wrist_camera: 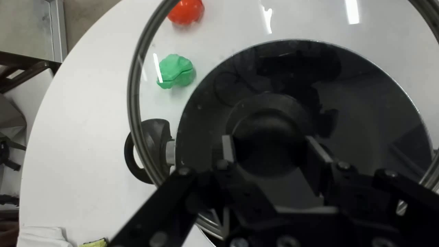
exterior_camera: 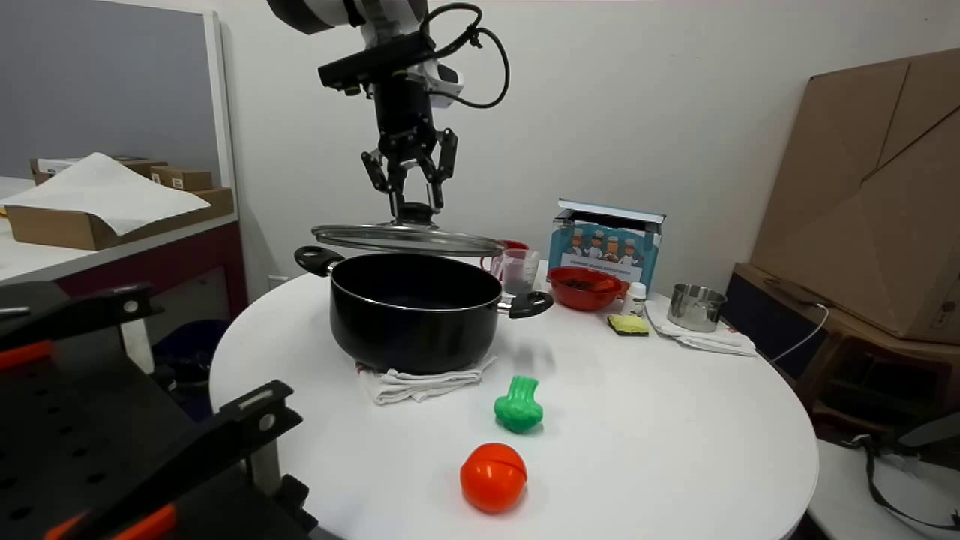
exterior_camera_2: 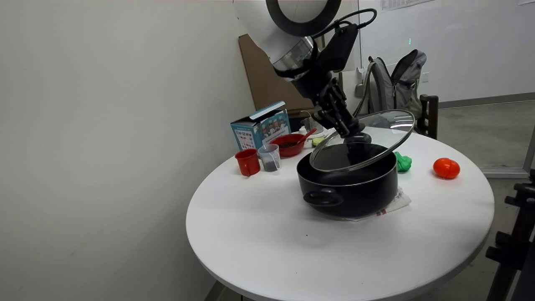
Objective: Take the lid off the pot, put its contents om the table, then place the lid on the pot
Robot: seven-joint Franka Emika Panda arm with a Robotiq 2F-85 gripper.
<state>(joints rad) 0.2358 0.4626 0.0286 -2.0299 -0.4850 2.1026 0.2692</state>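
My jaws are clamped on the black knob [exterior_camera: 414,214] of the glass lid [exterior_camera: 409,240], which I hold tilted above the pot [exterior_camera: 412,337]. Seen in an exterior view, the pot sits on a folded white cloth [exterior_camera: 424,384], toward the left of the tabletop [exterior_camera: 652,442]; the green item [exterior_camera: 519,409] lies to its near right, with the red ball [exterior_camera: 493,478] nearer. A red bowl [exterior_camera: 586,300] stands far right of the pot.

Round white table [exterior_camera: 637,420]: one. Black cooking pot [exterior_camera: 412,334]: one, with two side handles [exterior_camera: 319,259] [exterior_camera: 529,304]. Glass lid [exterior_camera: 409,239]: one. Red tomato [exterior_camera: 493,478]: one. Green broccoli [exterior_camera: 519,406]: one. Folded white cloths [exterior_camera: 424,384] [exterior_camera: 720,343]: two, by my count. Red bowl [exterior_camera: 583,300]: one. Red mug [exterior_camera_2: 248,163]: one. Clear measuring cup [exterior_camera: 517,271]: one. Steel cup [exterior_camera: 694,310]: one. Sponge [exterior_camera: 628,325]: one. White-capped bottle [exterior_camera: 634,300]: one. Blue printed carton [exterior_camera: 604,244]: one. Gripper [exterior_camera: 417,208]: one.
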